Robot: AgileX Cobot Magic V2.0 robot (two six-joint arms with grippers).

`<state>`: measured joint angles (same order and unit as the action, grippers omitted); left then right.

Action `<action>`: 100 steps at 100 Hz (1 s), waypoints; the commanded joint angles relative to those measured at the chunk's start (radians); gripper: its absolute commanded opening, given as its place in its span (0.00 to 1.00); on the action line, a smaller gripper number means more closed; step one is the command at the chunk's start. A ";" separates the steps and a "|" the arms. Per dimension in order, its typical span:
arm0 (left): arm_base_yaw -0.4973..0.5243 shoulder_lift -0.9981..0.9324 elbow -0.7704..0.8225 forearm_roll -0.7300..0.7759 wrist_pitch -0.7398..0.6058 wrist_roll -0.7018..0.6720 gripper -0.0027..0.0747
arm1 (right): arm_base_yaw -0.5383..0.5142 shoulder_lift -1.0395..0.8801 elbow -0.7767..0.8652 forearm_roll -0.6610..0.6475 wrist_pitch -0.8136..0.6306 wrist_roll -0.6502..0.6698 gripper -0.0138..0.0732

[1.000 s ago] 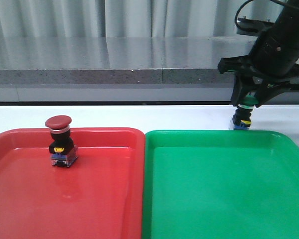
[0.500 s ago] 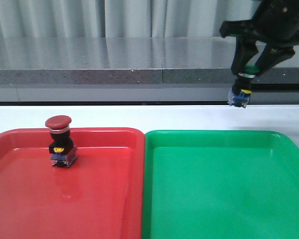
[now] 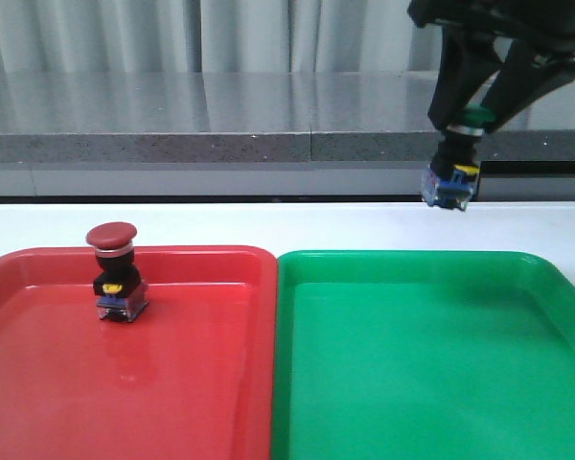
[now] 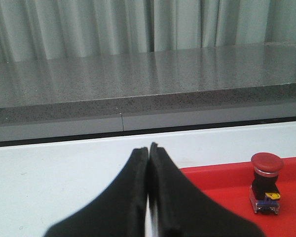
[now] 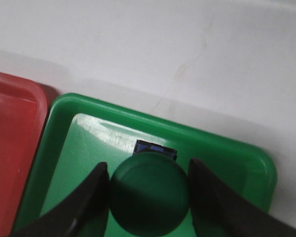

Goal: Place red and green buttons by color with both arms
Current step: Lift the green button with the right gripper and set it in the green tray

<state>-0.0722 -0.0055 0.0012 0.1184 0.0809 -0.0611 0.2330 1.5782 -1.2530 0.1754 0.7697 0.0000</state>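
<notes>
Red tray (image 3: pixel 38 383): nearest to us in the front view, on the robot's left; the red button (image 3: pixel 115 273) stands upright in its far part, cap up, so we judge that half of the task done.
Green tray (image 3: pixel 517 383): touching the red tray on its right side; we see nothing lying in it.
Left gripper (image 4: pixel 149 197): its two fingers are pressed together with nothing between them; it sits well above the table, just short of the red tray's corner; the red button shows beyond it.
Right gripper (image 3: pixel 479 101): clamped on the green button (image 3: pixel 452 168) just under the cap, one finger on each side; the button hangs in the air, base down, over the far part of the green tray; the wrist view looks straight down on its cap with the tray below.
Handling: we judge the button light, rigid plastic and metal; the domed cap is smooth and could slip, so the collar or neck under it is the better hold; the clear base looks the most breakable part.
Writing: no brand or text we can read; only a small yellow mark on each black body.
</notes>
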 commanded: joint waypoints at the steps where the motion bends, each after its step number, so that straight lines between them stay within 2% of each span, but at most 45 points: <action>1: 0.004 -0.030 0.043 -0.003 -0.088 -0.005 0.01 | 0.006 -0.047 0.017 0.007 -0.070 0.018 0.35; 40: 0.004 -0.030 0.043 -0.003 -0.088 -0.005 0.01 | 0.029 -0.023 0.170 0.019 -0.252 0.026 0.35; 100: 0.004 -0.030 0.043 -0.003 -0.088 -0.005 0.01 | 0.029 0.069 0.171 0.033 -0.262 0.027 0.35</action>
<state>-0.0722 -0.0055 0.0012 0.1184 0.0809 -0.0611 0.2632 1.6857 -1.0626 0.1987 0.5417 0.0257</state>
